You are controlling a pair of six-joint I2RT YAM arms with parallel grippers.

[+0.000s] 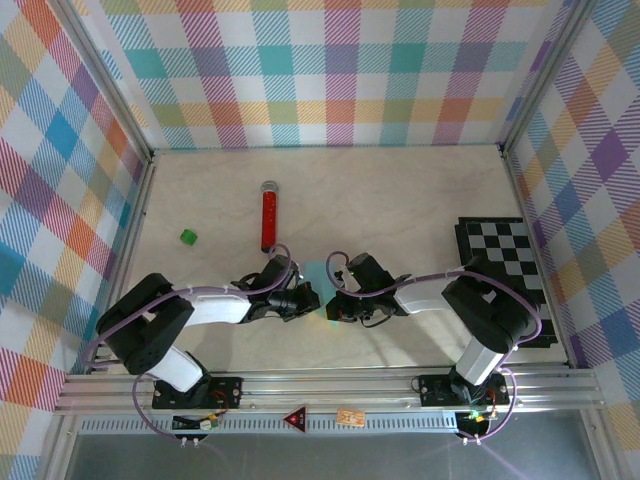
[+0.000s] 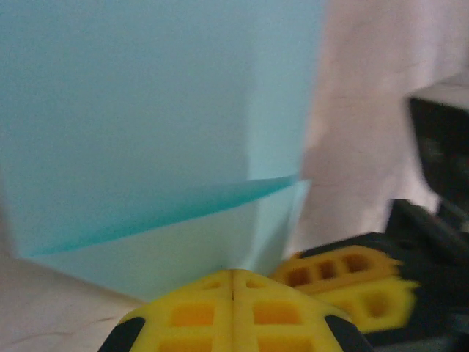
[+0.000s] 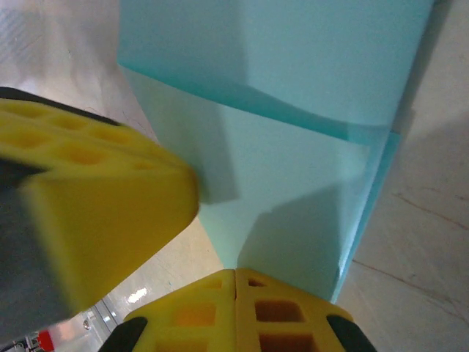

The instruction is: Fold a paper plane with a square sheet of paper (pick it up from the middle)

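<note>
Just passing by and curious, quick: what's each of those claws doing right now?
Left gripper: closed, empty, moving over the cyan paper.
Right gripper: closed, pinching the same cyan paper.

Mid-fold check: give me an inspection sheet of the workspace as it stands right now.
Surface: pale marbled table, no damage seen.
Job's things: cyan paper, partly folded with a crease showing, lying on the table under the two grippers near the table's centre.
Clutter: red glittery tube and small green cube behind the left arm; checkered board at the right edge.
Grippers: left gripper and right gripper both shut, only the right one on the paper, close to each other.
Cables: purple cables loop over each wrist.
Surroundings: plaid walls on three sides; aluminium rail at the front.
</note>
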